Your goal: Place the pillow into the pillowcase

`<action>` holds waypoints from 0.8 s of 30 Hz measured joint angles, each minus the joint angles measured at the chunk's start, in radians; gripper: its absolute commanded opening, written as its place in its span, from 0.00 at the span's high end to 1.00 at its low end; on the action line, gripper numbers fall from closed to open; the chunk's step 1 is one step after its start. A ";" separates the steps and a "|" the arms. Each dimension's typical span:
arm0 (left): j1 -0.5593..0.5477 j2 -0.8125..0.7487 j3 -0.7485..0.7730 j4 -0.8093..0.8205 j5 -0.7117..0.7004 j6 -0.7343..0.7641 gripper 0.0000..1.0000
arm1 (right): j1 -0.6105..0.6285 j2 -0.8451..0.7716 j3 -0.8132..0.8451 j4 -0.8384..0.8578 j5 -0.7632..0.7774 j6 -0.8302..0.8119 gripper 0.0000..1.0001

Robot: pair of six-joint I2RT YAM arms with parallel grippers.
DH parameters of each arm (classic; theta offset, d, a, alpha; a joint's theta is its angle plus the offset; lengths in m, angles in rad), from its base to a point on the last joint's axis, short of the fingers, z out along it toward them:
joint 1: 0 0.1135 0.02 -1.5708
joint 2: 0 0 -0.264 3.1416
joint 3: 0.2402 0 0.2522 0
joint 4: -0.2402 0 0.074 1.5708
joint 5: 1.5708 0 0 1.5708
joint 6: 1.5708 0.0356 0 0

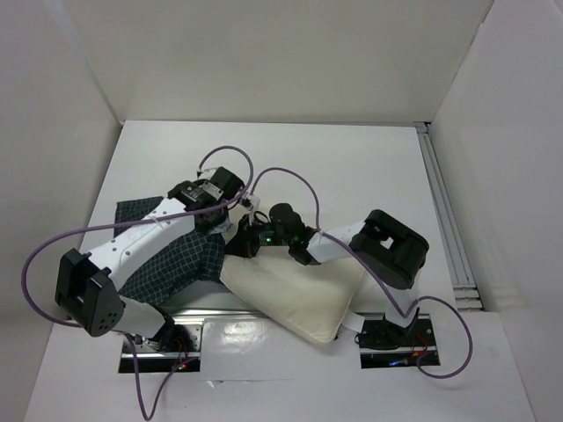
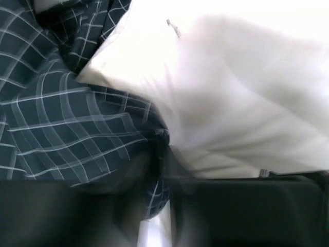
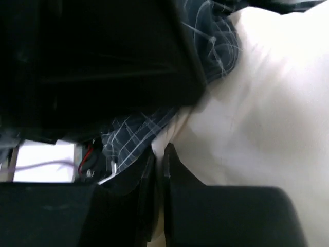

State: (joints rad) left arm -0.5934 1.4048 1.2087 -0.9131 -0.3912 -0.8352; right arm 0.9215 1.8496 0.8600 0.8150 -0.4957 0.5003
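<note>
The cream pillow [image 1: 299, 294] lies aslant at the near edge of the table, between the two arm bases. The dark checked pillowcase [image 1: 176, 259] lies crumpled to its left, under the left arm, and its edge meets the pillow's upper left corner. My left gripper [image 1: 230, 227] is at that corner. In the left wrist view its jaws [image 2: 159, 195] stand close together on a fold of the pillowcase [image 2: 61, 118], beside the pillow [image 2: 231, 103]; the picture is blurred. My right gripper [image 3: 159, 154] is shut on a pinch of the pillow's [image 3: 257, 113] cream fabric, with pillowcase cloth [image 3: 133, 134] just left of it.
White walls enclose the table on the left, back and right. A metal rail [image 1: 449, 229] runs along the right side. The arm base plates [image 1: 391, 338] sit at the near edge, and purple cables [image 1: 35, 264] loop around both arms.
</note>
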 measured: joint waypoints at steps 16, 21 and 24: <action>0.192 -0.005 0.244 -0.117 -0.068 0.062 0.00 | 0.013 -0.178 0.185 -0.482 0.174 -0.208 0.00; 0.367 0.151 0.291 -0.037 0.035 0.172 0.08 | -0.080 -0.171 0.264 -0.606 0.216 -0.266 0.00; 0.406 0.288 0.293 -0.010 0.086 0.234 0.05 | -0.210 -0.124 0.306 -0.662 0.157 -0.306 0.00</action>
State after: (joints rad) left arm -0.1875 1.6932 1.5013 -0.9226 -0.3050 -0.6014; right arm 0.7113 1.7252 1.1664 0.1528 -0.3389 0.1944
